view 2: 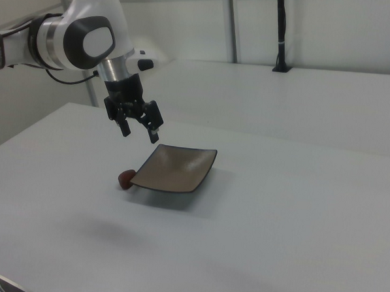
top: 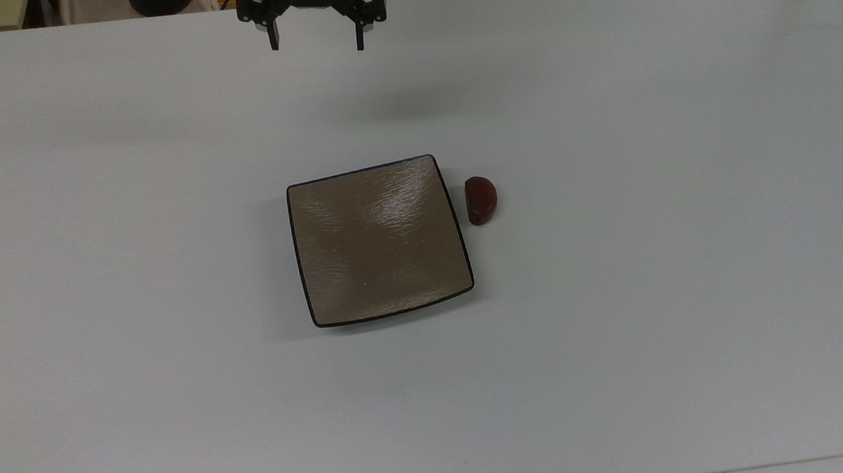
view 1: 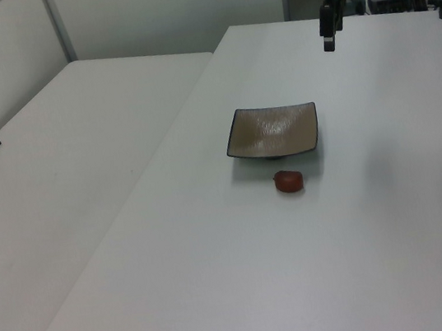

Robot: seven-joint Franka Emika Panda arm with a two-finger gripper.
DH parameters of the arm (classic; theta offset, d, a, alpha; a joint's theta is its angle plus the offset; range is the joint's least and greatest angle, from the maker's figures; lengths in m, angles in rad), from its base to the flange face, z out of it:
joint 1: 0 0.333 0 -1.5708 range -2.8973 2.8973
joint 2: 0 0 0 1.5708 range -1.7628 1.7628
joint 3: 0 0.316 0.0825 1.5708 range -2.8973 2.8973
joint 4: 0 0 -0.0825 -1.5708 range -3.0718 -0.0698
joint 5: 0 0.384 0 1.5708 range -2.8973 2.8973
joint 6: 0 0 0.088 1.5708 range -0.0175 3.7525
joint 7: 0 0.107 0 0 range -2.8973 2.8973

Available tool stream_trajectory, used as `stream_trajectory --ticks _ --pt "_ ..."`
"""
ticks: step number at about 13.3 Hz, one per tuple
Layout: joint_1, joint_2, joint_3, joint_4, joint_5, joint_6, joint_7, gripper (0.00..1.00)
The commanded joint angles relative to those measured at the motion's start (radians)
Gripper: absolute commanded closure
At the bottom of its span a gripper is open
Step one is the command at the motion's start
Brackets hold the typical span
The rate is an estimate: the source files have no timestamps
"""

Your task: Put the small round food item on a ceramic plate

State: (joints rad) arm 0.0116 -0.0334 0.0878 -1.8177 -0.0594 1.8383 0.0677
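Small round food item [top: 481, 200]: dark red-brown lump, on the worktop [top: 653, 265], well below the hand and off to its side, just beside one edge of the ceramic plate [top: 379, 239], not on it. Hand [top: 316, 42]: raised high over the worktop's far part, fingers spread, carrying nothing. Plate: bare. Step in hand, as I judge it: approach, before any grasp. Next move calls for travelling across past the plate, descending, and straddling the lump.

Overhead plus two, prob. opposite, obliques
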Motion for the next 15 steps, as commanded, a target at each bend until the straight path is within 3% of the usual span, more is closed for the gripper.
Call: stream_trajectory --ticks 1,8,13,15 --pt "0.014 0.001 -0.007 0.0 0.013 0.015 0.029 0.0" --pt "0.06 0.041 0.007 0.037 0.079 0.047 0.081 0.0" --pt "0.113 0.108 0.085 0.057 0.085 0.149 0.23 0.0" --pt "0.142 0.147 0.087 0.057 0.072 0.185 0.268 0.0"
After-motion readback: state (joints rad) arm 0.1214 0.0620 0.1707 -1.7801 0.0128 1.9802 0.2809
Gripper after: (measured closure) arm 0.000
